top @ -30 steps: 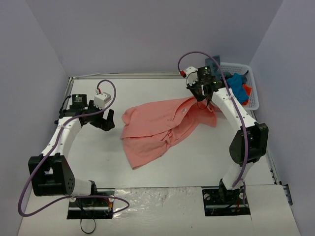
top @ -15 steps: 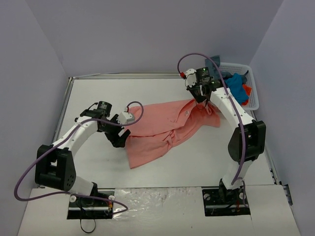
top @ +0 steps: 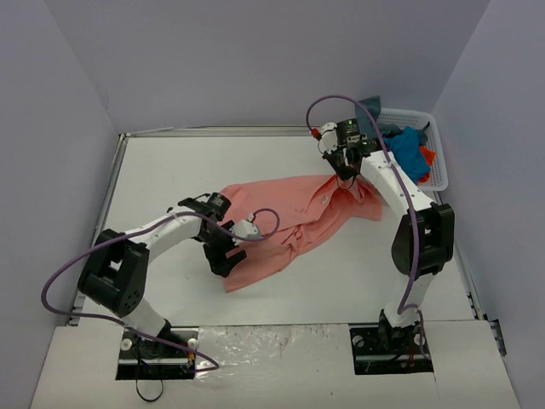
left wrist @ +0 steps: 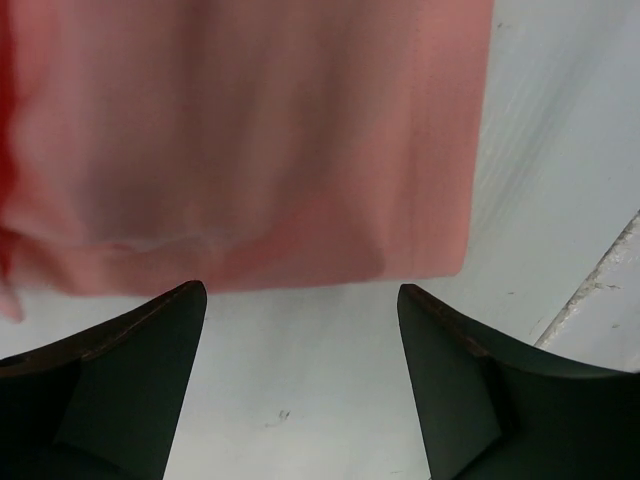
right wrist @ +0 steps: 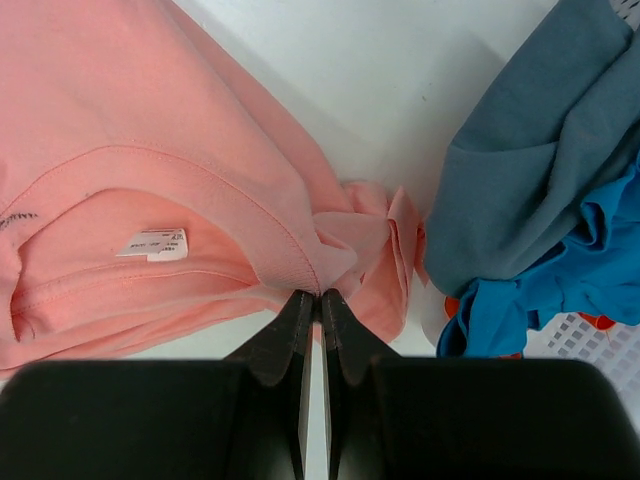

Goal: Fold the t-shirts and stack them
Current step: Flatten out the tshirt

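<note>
my right claw (right wrist: 311,296) is pinched on the collar of the salmon-pink t-shirt (top: 294,213), which sprawls across the middle of the top view. my left claw (left wrist: 300,292) gapes wide and empty at its lower-left hem. the other t-shirts (top: 410,150) lie in the basket (top: 440,173) at upper right.

Salmon-pink shirt (left wrist: 250,140) all blur in the left wrist view, spilling off the top edge; in the right one, neck label (right wrist: 152,244) print unreadable, basket (right wrist: 585,335) cut off by the edge
</note>
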### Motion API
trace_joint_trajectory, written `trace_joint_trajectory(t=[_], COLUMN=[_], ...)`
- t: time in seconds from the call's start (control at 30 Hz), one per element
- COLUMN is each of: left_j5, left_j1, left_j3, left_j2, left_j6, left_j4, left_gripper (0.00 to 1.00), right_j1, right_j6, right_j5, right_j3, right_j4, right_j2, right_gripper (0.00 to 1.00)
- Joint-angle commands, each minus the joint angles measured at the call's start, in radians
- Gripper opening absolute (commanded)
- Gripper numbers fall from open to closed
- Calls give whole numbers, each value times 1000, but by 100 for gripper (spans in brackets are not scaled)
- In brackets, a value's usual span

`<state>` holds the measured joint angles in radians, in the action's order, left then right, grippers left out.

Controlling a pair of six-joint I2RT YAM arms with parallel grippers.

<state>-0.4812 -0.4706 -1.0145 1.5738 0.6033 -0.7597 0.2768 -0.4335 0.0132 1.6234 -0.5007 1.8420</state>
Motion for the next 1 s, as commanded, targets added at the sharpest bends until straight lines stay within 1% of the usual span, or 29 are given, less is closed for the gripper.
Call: trace_joint_trajectory(t=[0.0, 0.1, 0.23, 0.3, 0.33, 0.37, 0.4, 0.47, 0.5, 0.6, 0.63, 0.73, 0.77, 0.87, 0.9, 0.97], left_j5=[53, 95, 102, 115, 121, 131, 139, 173, 191, 282, 300, 326, 331, 410, 443, 483], left_j1=[-81, -117, -141, -154, -161, -166, -168, -169, -169, -158, -148, -41, 39, 154, 224, 292], left_j3=[19, 13, -1, -4, -4, -6, -4, -4, -3, -4, -7, -48, -67, -160, -186, -274], left_j2=[23, 84, 158, 170, 181, 187, 192, 204, 204, 174, 140, 76, 65, 51, 49, 57], left_j6=[-23, -43, -57, -63, -66, -71, -74, -89, -95, -120, -123, -120, -119, -128, -138, -154], left_j4=[2, 11, 8, 11, 13, 13, 14, 19, 25, 36, 33, 14, -1, -3, 13, 14], left_gripper=[76, 74, 71, 64, 58, 44, 35, 7, 3, 2, 2, 2, 2, 2, 2, 2], right_j1=[-7, -8, -13, -17, -18, -18, -19, -19, -19, -19, -19, -19, -19, -22, -22, -25], right_j6=[13, 13, 12, 10, 10, 9, 9, 9, 9, 7, 6, -8, -16, -19, -14, -8], right_j5=[34, 34, 36, 36, 36, 36, 34, 34, 36, 42, 45, 63, 68, 82, 85, 79], right_j3=[-2, -10, -17, -20, -20, -20, -19, -16, -7, 12, 27, 68, 81, 147, 167, 225], right_j4=[-16, -13, -10, -7, -7, -6, -4, -4, -4, -7, -7, -10, -12, -16, -16, -19], right_j2=[10, 10, 10, 10, 10, 10, 11, 17, 20, 29, 33, 36, 36, 36, 36, 23], right_gripper=[0, 0, 0, 0, 0, 0, 0, 0, 0, 0, 0, 0, 0, 0, 0, 0])
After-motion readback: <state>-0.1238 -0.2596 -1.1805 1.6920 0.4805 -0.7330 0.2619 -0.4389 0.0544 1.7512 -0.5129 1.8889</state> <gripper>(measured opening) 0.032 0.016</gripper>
